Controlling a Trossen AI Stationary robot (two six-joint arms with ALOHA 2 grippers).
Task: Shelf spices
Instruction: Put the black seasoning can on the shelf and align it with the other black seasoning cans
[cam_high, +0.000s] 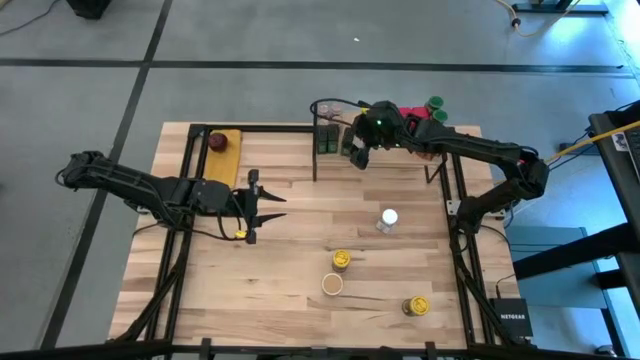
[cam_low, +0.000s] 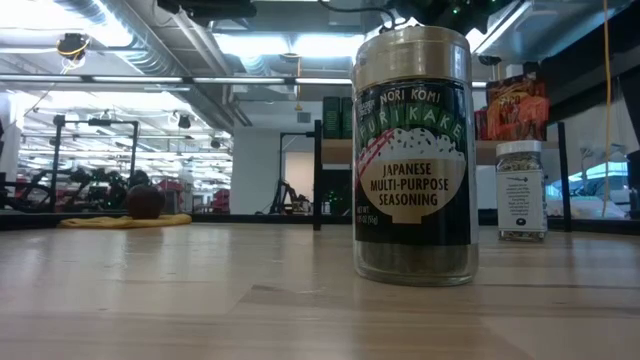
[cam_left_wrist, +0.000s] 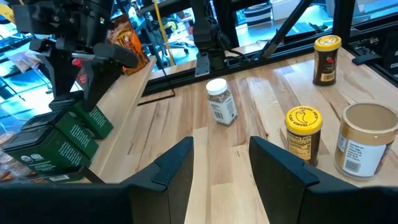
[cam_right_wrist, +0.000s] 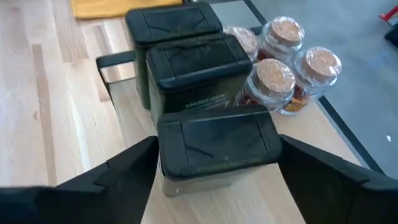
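Three dark rectangular tins stand in a row at the left end of the pale wood shelf (cam_high: 400, 168). My right gripper (cam_right_wrist: 217, 144) is over the shelf and opening around the row's nearest tin (cam_right_wrist: 217, 140); it also shows in the high view (cam_high: 358, 152). My left gripper (cam_high: 262, 205) hovers open and empty over the table's left half. Its fingers (cam_left_wrist: 177, 165) point toward a white-lidded jar (cam_left_wrist: 221, 102). Cork-topped jars (cam_right_wrist: 277, 74) stand beside the tins. An orange packet (cam_low: 517, 105) stands on the shelf. My right gripper is opening at the nearest tin's two short sides (cam_right_wrist: 163, 149), just under the lid, one finger on each side. The fingers come from above, slanting down. The tin stands upright and its base seems to rest on the shelf board (cam_right_wrist: 261, 199).
On the table stand a white-lidded jar (cam_high: 388, 218), two yellow-lidded jars (cam_high: 341, 260) (cam_high: 415, 305) and a tan-lidded jar (cam_high: 332, 284). Green-lidded jars (cam_high: 435, 103) and red boxes (cam_high: 412, 113) sit at the shelf's far right. A dark red round thing on a yellow pad (cam_high: 220, 142) lies far left.
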